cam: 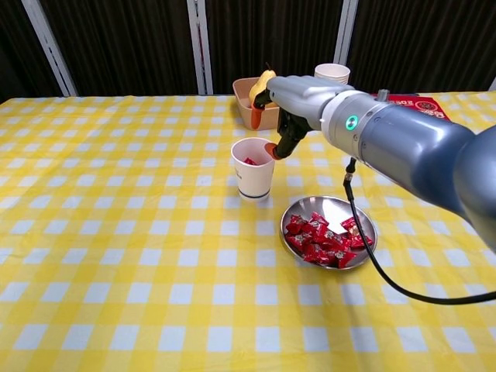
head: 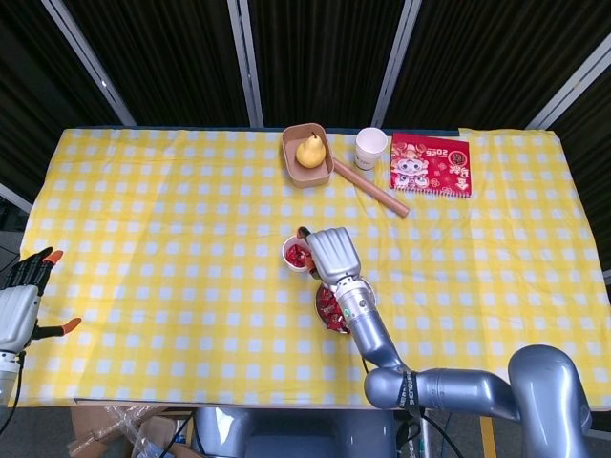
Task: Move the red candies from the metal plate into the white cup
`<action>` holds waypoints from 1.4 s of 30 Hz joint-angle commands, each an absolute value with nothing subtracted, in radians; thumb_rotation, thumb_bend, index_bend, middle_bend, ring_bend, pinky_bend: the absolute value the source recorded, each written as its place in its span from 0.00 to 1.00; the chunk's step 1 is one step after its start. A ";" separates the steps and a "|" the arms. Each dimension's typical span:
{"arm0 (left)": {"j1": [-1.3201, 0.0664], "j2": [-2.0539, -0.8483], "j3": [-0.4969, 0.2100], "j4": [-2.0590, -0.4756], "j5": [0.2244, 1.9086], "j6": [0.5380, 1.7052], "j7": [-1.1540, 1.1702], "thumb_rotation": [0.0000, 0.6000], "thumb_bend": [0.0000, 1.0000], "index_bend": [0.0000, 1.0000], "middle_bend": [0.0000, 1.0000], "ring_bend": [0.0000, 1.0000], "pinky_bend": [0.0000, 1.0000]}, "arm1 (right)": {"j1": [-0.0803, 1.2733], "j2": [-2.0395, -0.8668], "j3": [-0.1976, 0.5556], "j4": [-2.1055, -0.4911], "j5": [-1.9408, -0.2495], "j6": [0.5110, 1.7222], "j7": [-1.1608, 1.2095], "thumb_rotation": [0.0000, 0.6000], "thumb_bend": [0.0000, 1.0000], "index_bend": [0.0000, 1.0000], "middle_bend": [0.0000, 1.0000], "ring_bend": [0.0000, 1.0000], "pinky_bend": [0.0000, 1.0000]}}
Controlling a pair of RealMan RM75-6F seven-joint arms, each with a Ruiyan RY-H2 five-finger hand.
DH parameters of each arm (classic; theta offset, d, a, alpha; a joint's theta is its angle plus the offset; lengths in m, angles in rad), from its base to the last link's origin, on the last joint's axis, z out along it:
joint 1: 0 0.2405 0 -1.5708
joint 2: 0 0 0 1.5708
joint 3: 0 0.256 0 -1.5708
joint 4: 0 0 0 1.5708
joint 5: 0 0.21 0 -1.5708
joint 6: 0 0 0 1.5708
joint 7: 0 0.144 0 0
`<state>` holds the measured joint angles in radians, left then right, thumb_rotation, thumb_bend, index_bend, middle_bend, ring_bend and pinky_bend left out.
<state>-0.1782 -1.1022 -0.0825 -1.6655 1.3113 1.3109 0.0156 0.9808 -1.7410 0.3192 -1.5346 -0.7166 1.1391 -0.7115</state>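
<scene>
Right hand (cam: 280,116) over white cup (cam: 253,168), fingers (cam: 253,118) apart, empty per chest view, head view hides them, red candies (cam: 322,238) on metal plate (cam: 364,219) right of cup, some in cup, left hand (head: 21,301) spread at counter (head: 172,229) left edge, head view only.

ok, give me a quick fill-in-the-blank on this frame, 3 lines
The right hand hovers over the white ____.
The remaining red candies lie on the metal ____.
The pear sits in a tan ____.

Missing words: cup; plate; bowl
</scene>
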 commanded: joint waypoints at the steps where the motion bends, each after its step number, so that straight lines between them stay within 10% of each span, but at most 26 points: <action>1: -0.179 -1.101 -0.083 -1.667 1.312 1.311 0.015 1.00 0.00 0.05 0.00 0.00 0.00 | 0.947 -1.704 0.285 -1.611 -0.737 1.175 -0.721 1.00 0.47 0.34 0.94 0.97 1.00; 17: -0.175 -1.102 -0.082 -1.672 1.320 1.325 0.025 1.00 0.00 0.05 0.00 0.00 0.00 | 0.823 -1.615 0.086 -1.841 -0.689 1.272 -0.847 1.00 0.42 0.34 0.94 0.97 1.00; 42: -0.172 -1.103 -0.081 -1.671 1.321 1.327 0.021 1.00 0.01 0.05 0.00 0.00 0.00 | 0.764 -1.668 0.054 -1.843 -0.712 1.267 -0.825 1.00 0.42 0.34 0.94 0.97 1.00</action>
<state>-0.1723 -1.1028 -0.0812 -1.6708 1.3207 1.3270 0.0209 0.7652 -1.6644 0.0524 -1.8479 -0.7130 1.2716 -0.8275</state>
